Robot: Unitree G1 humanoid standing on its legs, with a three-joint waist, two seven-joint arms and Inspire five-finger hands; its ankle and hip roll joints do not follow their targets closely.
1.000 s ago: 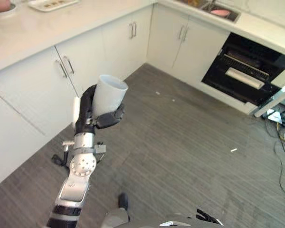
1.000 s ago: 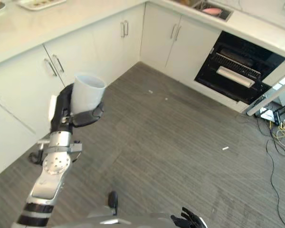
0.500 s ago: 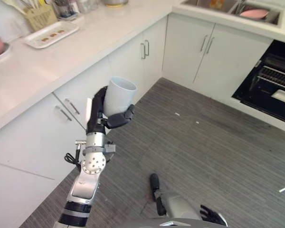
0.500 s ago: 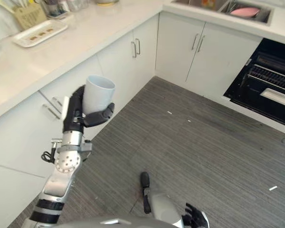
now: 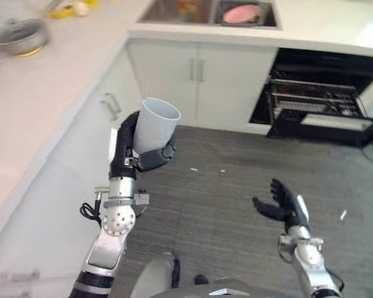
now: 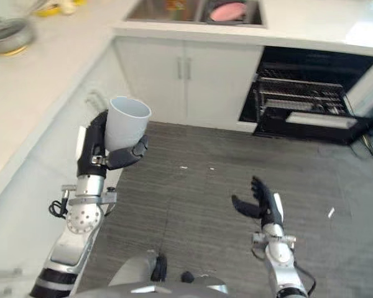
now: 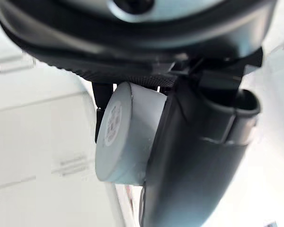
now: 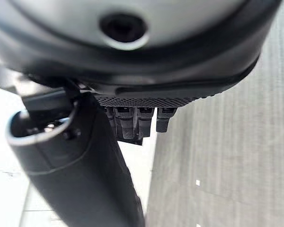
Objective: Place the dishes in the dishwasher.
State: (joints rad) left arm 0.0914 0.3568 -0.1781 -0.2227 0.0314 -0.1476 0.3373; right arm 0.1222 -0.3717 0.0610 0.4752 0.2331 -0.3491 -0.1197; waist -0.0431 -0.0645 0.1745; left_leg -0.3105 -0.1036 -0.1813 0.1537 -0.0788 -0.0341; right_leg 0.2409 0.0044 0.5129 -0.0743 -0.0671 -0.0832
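Cup in transit, the dishwasher not yet reached.

At left of centre the left hand [image 5: 132, 152] is raised, fingers and thumb curled round an upright white cup [image 5: 154, 125]. At lower right the right hand [image 5: 280, 203] hangs empty, fingers spread. At upper right stands the open dishwasher [image 5: 317, 99]; I judge the next move must bring the cup across to its rack.
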